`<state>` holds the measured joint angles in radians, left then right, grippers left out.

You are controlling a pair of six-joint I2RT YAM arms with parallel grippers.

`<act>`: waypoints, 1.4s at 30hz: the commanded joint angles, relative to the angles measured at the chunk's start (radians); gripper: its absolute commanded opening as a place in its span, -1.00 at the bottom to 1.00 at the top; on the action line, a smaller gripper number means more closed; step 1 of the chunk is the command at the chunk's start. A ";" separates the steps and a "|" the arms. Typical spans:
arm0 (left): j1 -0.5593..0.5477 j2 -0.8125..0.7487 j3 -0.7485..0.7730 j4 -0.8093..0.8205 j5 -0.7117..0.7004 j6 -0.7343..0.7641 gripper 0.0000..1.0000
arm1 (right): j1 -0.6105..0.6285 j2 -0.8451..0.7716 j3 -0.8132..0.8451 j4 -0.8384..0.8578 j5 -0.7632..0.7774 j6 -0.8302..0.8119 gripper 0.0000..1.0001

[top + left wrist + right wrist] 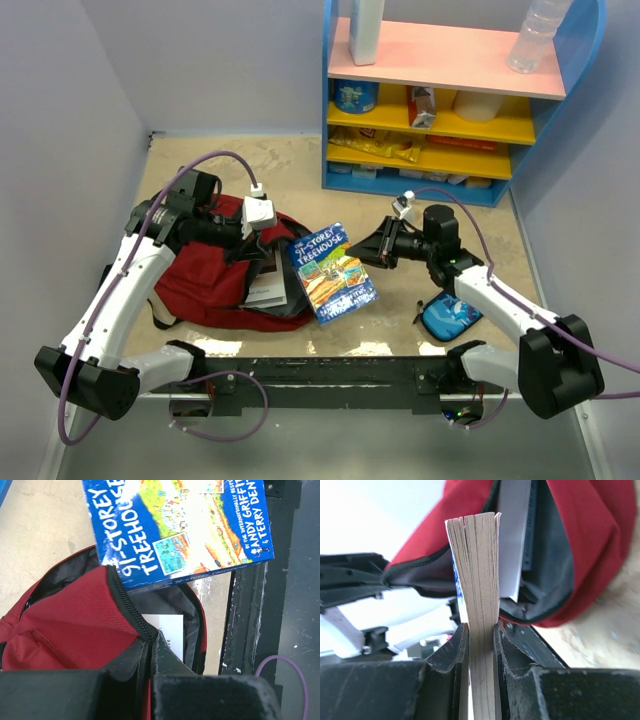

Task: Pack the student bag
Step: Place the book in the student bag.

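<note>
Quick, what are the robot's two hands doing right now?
Left gripper: closed, pinching the student bag at its zipper edge.
Right gripper: closed, holding the book by its page edge.

"91-STOREY TREEHOUSE" on book [175, 525] cover

A red backpack [205, 285] lies open on the table [200, 170], with the left gripper [255, 245] at its mouth. The right gripper [372, 245] holds a blue book [330, 272] by one edge, just beside that mouth.

student bag [200, 285] | dark red, black zipper | unzipped, mouth open | lying flat
</note>
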<state>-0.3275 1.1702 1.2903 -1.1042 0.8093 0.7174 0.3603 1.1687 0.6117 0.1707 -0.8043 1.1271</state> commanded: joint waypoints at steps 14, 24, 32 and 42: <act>-0.019 -0.021 0.058 0.029 0.142 -0.007 -1.00 | 0.212 0.259 0.238 0.244 0.160 0.264 -1.00; -0.024 -0.027 0.067 0.024 0.163 0.001 -1.00 | 0.269 0.374 0.327 0.132 0.318 0.232 -1.00; -0.025 -0.033 0.076 0.027 0.160 -0.006 -1.00 | 0.350 0.485 0.342 0.156 0.358 0.247 -1.00; -0.025 -0.032 0.076 0.030 0.174 -0.012 -1.00 | 0.410 0.500 0.365 0.164 0.471 0.283 -1.00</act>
<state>-0.3355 1.1702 1.3056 -1.1080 0.8482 0.7174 0.7406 1.6752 0.9100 0.2913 -0.4065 1.3640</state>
